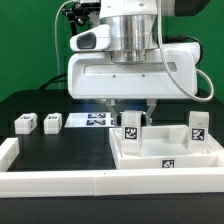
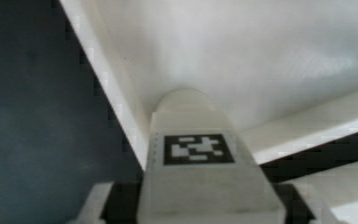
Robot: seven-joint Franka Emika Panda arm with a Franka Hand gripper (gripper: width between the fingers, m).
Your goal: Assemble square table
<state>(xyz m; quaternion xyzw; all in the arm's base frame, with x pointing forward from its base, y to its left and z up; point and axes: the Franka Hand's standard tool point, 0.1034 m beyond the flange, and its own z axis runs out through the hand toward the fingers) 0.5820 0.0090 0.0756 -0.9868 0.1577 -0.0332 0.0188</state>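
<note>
The square table's white slab (image 1: pixel 190 157) lies at the exterior view's right, with a marker on its front rim. One white leg (image 1: pixel 131 127) stands at the slab's front left corner, and my gripper (image 1: pixel 131 113) is shut on it from above. In the wrist view that leg (image 2: pixel 201 150) fills the gap between the dark fingers (image 2: pixel 115 203), marker facing the camera, above the slab (image 2: pixel 247 50). A second leg (image 1: pixel 197 126) stands at the slab's front right corner. Two more leg blocks (image 1: pixel 24 123) (image 1: pixel 51 122) rest on the black table at the left.
The marker board (image 1: pixel 92 120) lies flat behind the slab, under the arm. A low white barrier wall (image 1: pixel 55 184) runs along the front and up the left side (image 1: pixel 8 150). A green backdrop stands behind.
</note>
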